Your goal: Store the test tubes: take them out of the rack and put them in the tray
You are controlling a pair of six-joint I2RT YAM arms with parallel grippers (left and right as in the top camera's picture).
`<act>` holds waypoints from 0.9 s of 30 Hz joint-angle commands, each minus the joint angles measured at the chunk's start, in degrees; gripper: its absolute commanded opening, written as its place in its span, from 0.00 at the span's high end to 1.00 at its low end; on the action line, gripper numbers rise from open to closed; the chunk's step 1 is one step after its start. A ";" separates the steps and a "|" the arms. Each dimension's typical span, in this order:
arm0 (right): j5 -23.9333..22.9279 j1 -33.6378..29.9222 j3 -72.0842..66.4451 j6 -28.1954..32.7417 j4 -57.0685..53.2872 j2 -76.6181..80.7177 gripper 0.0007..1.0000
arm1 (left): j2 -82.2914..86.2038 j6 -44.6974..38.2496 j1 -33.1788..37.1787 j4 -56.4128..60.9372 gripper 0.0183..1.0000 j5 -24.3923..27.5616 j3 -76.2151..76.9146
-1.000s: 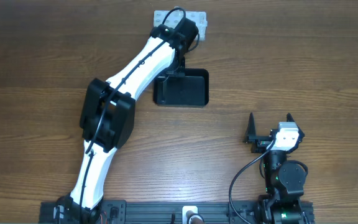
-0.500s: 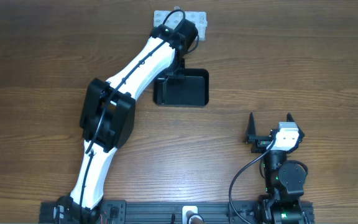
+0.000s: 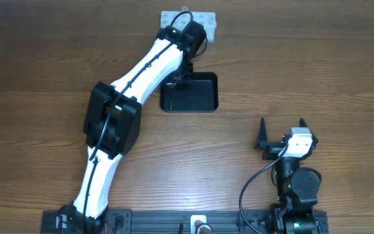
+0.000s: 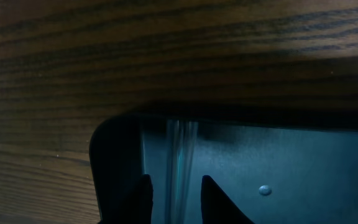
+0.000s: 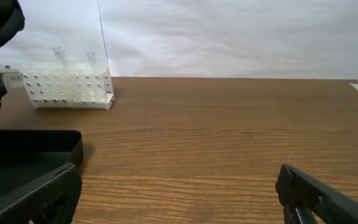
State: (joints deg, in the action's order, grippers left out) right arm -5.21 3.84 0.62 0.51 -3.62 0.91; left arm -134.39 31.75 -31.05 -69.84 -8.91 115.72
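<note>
Your left end effector (image 4: 176, 182) has its two fingers open around a clear test tube (image 4: 180, 146) lying in the black tray (image 4: 303, 162) near one rounded corner. The tube's long axis runs in line with the fingers, and its far end points at the tray's wall, with the wooden table (image 4: 166, 56) beyond. In the top view the left arm (image 3: 154, 62) stretches from the lower left to the upper middle of the frame and covers the tray's upper left corner. The white rack (image 3: 208, 25) sits just above the tray, partly under the arm. In the right wrist view you can see two standing tubes (image 5: 91, 59) upright in the rack. Your right end effector (image 3: 282, 122) rests at the lower right, fingers spread wide, well apart from tray and rack.
</note>
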 commanded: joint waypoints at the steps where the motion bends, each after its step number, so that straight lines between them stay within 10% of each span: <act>1: -0.85 -0.15 -0.33 0.42 -0.09 -0.52 0.01 | -0.42 0.46 0.48 0.02 0.73 0.55 -0.15; 27: -0.83 -0.15 -0.33 0.44 -0.09 -0.52 0.01 | 5.97 -5.55 8.00 15.74 0.49 -6.73 21.88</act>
State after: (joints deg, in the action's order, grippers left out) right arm -5.21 3.84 0.62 0.47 -3.62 0.91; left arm -128.09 30.44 -24.97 -55.11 -15.70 137.38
